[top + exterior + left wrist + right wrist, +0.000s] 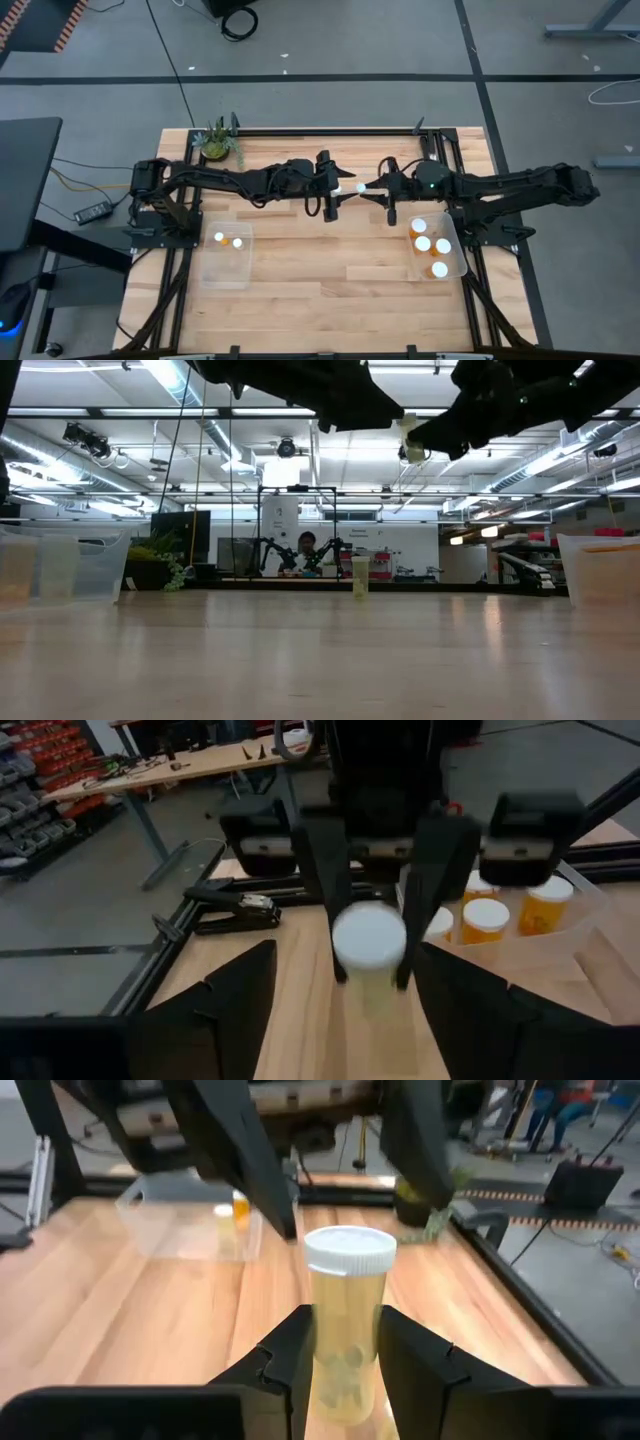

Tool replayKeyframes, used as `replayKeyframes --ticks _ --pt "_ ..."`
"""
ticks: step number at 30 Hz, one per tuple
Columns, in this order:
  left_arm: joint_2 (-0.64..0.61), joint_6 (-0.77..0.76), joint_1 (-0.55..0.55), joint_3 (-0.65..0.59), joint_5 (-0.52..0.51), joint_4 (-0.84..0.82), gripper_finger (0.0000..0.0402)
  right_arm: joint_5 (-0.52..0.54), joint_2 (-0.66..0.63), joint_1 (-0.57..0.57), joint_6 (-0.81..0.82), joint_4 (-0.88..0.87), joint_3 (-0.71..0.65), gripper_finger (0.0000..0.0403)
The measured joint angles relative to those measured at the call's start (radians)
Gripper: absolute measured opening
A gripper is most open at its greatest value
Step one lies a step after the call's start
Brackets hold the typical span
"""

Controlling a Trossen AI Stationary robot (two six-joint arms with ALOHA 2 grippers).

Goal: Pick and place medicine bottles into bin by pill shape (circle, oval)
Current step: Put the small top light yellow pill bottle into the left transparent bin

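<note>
High view: your right gripper (362, 187) holds a medicine bottle (361, 187) in its jaws mid-worktop (330, 270); left gripper (334, 190) jaws stand wide around it. Two bottles sit in the left bin (226, 266), four in the right bin (450, 262).

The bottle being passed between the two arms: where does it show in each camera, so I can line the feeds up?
High view: the bottle is a pale spot mid-table between the left gripper and right gripper.
Low view: bottle up top, under the dark arms.
Left wrist view: white cap faces the camera, between the right gripper's fingers.
Right wrist view: upright in its own fingers.
Shared landmark: the potted plant.
</note>
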Motion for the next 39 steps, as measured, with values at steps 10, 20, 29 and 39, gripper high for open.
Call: replayKeyframes --ticks 10,20,29,39 --pt "0.001 -0.026 0.000 0.000 0.000 -0.098 0.0303 0.000 0.117 0.001 -0.001 0.077 0.000 0.0112" --pt "0.001 -0.052 0.000 0.000 0.001 -0.171 0.0289 0.000 0.190 0.003 -0.031 0.159 0.000 0.0112" --pt "0.001 -0.076 0.000 0.000 0.001 -0.170 0.0286 -0.019 0.248 0.003 -0.053 0.218 0.000 0.0112" --pt "0.001 -0.076 0.000 0.000 0.001 -0.192 0.0286 -0.019 0.266 0.003 -0.058 0.251 0.000 0.0112"
